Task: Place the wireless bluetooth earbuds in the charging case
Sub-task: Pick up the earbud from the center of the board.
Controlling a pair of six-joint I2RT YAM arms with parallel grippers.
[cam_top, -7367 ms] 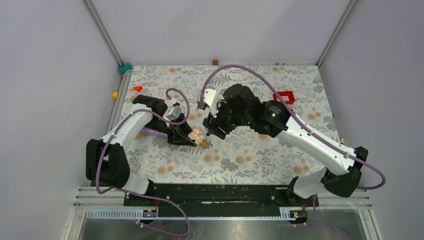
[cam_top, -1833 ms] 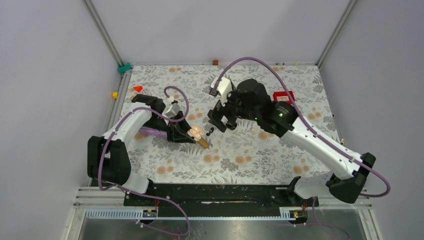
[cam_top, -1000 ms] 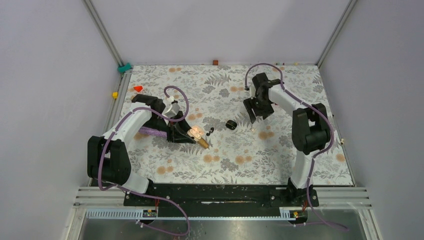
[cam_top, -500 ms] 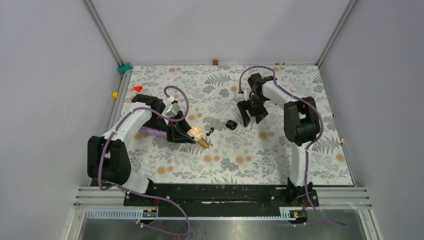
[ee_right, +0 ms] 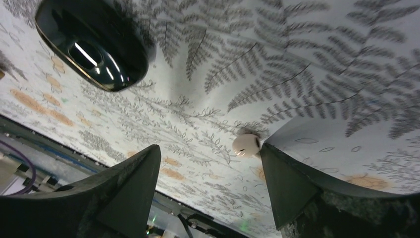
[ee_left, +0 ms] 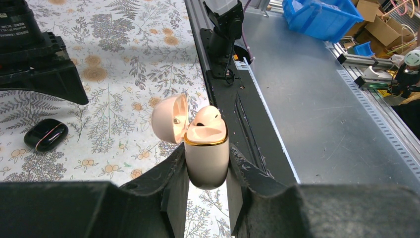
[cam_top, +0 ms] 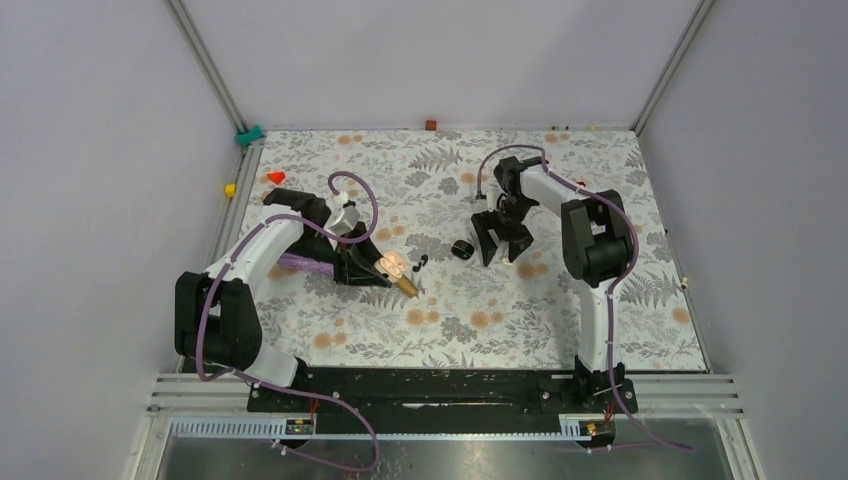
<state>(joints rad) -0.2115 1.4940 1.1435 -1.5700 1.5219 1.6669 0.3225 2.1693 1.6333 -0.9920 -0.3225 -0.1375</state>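
Note:
The charging case, glossy black and pebble-shaped, lies shut on the floral mat; it also shows in the left wrist view and the right wrist view. Two tiny black earbuds lie on the mat to its left. My right gripper is open just right of the case, low over the mat. My left gripper is shut on a cream-pink case with its lid open and a cream earbud inside.
A small cream round piece lies on the mat against the inner side of my right finger. Small coloured blocks sit at the mat's far left edge: a red one, a yellow one and a teal one.
My right arm drew back from the left gripper, leaving the black case on the mat. Then its gripper came down and left, close to that case. The left arm has not moved.

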